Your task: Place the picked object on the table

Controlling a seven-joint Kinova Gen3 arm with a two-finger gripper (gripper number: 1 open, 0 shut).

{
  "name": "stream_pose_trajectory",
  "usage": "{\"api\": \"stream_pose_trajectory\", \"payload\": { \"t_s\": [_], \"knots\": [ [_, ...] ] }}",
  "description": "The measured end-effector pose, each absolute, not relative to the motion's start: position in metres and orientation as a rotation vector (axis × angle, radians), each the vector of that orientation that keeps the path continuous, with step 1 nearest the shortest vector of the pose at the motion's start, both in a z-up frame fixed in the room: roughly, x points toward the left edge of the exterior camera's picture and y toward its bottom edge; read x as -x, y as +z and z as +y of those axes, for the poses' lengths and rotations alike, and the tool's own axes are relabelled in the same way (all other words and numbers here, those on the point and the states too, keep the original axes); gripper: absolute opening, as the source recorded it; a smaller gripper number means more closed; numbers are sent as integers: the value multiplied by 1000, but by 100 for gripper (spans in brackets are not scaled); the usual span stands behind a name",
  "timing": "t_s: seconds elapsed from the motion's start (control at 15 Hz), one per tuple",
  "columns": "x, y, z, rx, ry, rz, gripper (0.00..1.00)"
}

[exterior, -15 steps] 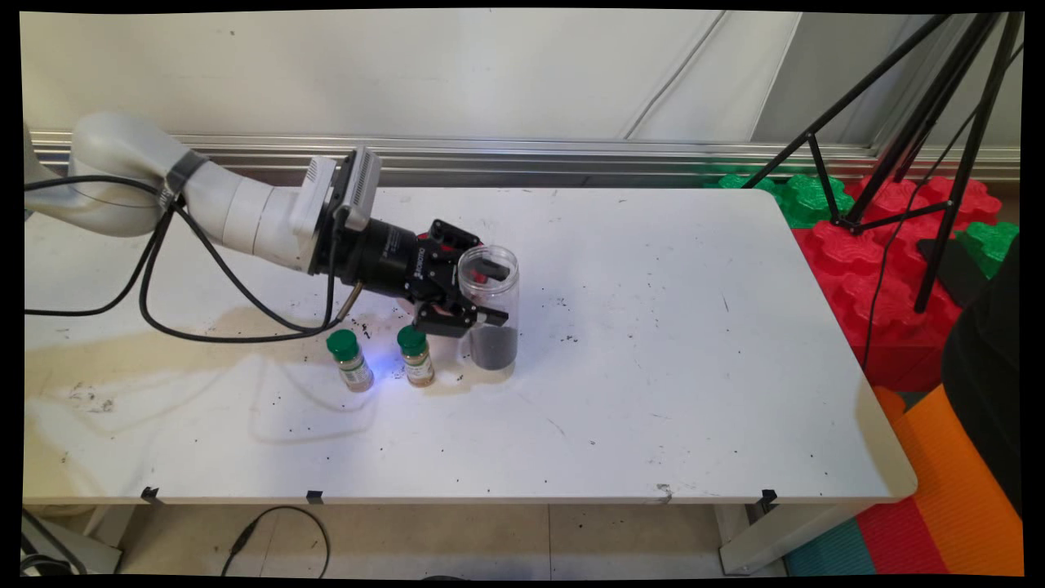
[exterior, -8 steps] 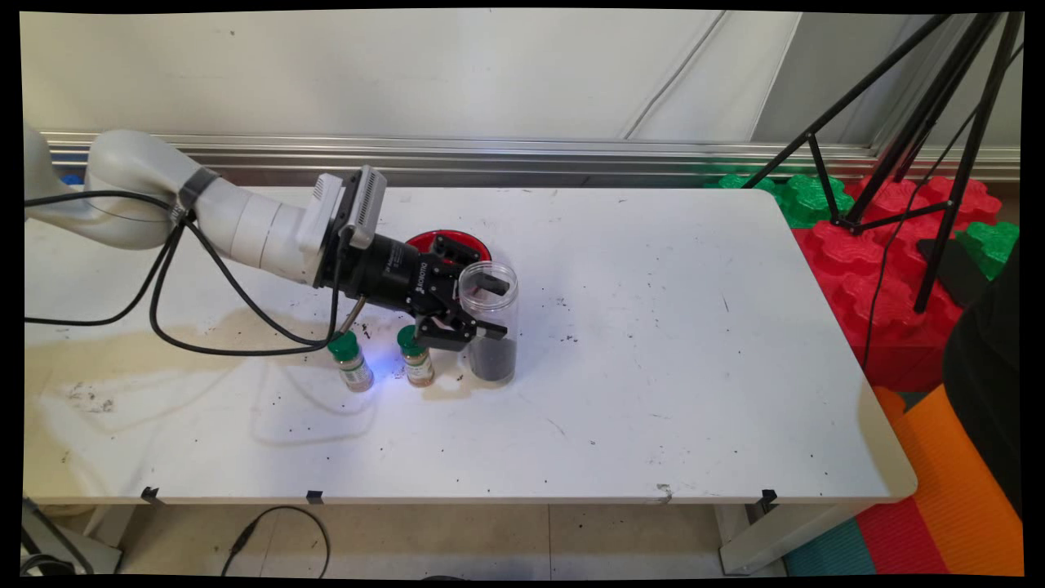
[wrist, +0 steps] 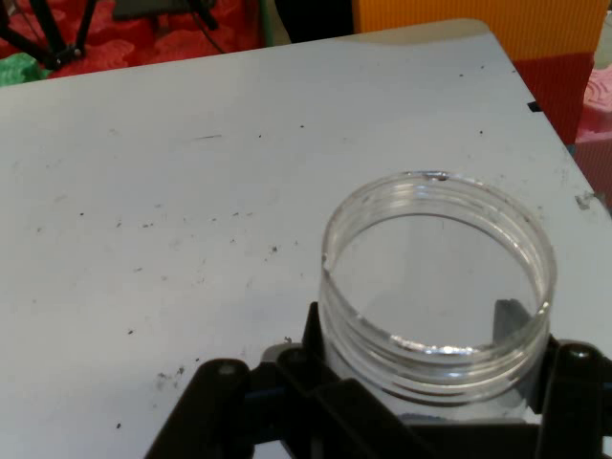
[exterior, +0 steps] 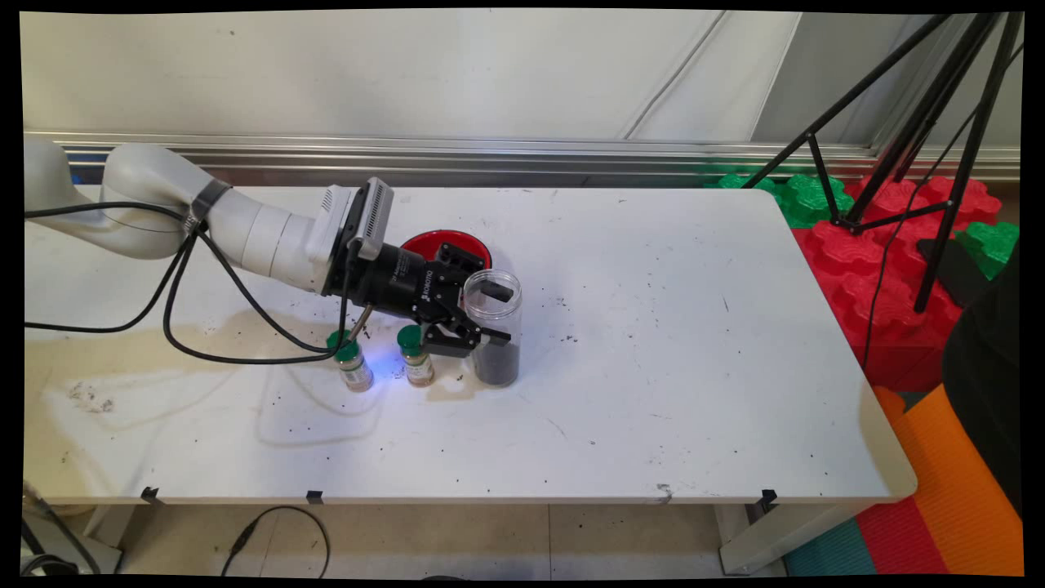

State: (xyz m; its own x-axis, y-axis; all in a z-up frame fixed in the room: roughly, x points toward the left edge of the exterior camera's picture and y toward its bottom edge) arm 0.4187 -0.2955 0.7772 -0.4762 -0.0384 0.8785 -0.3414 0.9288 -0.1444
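One hand (exterior: 488,312), clamped on one clear jar (exterior: 493,327): a finger on each side of the wall, just under the open threaded rim. In the hand view the jar (wrist: 438,287) sits between the black fingers (wrist: 574,382), mouth open, no lid on it. Jar stands upright on the white table (exterior: 653,367), bottom third filled with dark granules; looks like the base is touching the table, but can't be sure from this angle.

Two small spice bottles with green caps, both upright, just left of the jar: nearer one (exterior: 416,354) just beside it, under the hand's linkage; farther one (exterior: 350,360) has the arm's black cable (exterior: 245,327) hanging close to its cap.

One red round lid or dish (exterior: 431,242) behind the hand, partly hidden by it.

Off the table on the right: black tripod (exterior: 914,147), red and green foam blocks (exterior: 865,261).
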Motion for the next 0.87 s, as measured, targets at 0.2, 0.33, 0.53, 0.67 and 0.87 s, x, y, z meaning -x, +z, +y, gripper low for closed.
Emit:
{"api": "stream_pose_trajectory", "payload": {
  "t_s": [0.2,0.33,0.53,0.67,0.87],
  "knots": [
    [-419,773,-296,-271,368,-2051,0],
    [-420,771,-296,-270,368,-2053,0],
    [-422,769,-295,-269,368,-2055,0],
    [-423,768,-294,-268,367,-2056,0],
    [-425,768,-293,-266,368,-2056,100]
  ]
}}
